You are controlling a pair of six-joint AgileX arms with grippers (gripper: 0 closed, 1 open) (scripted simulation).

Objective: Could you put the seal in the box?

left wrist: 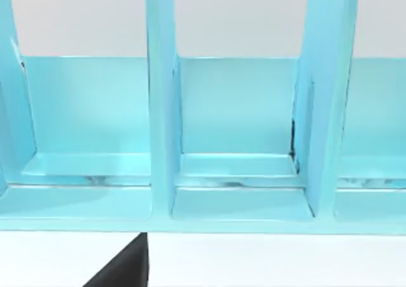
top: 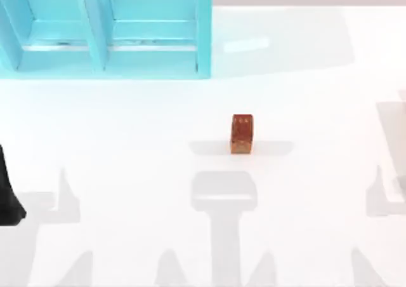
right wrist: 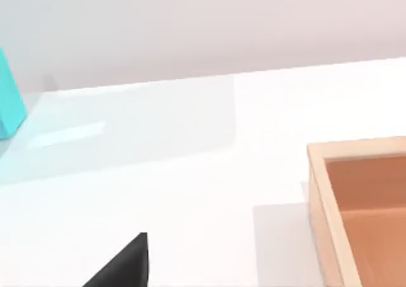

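A: What sits along the left of the white tabletop [top: 127, 173]?

B: At the left edge, a black part of my left arm [top: 7, 195] pokes in; whether its gripper is released or clenched, I cannot tell. At the far left corner stands a glossy turquoise rack with upright dividers [top: 104, 30]; the left wrist view shows its smooth, flat-walled compartments [left wrist: 238, 128].

A: And the seal?

B: The small glossy reddish-brown rectangular block with a paler orange-tan end [top: 242, 134] stands near the tabletop's middle, a little right of centre, well apart from the rack. Its long axis runs from far edge to near edge in the top view, tan end nearest.

A: Further right?

B: The right wrist view shows an open tan wooden box with straight walls [right wrist: 330, 192] on the tabletop. The right gripper's state I cannot tell either.
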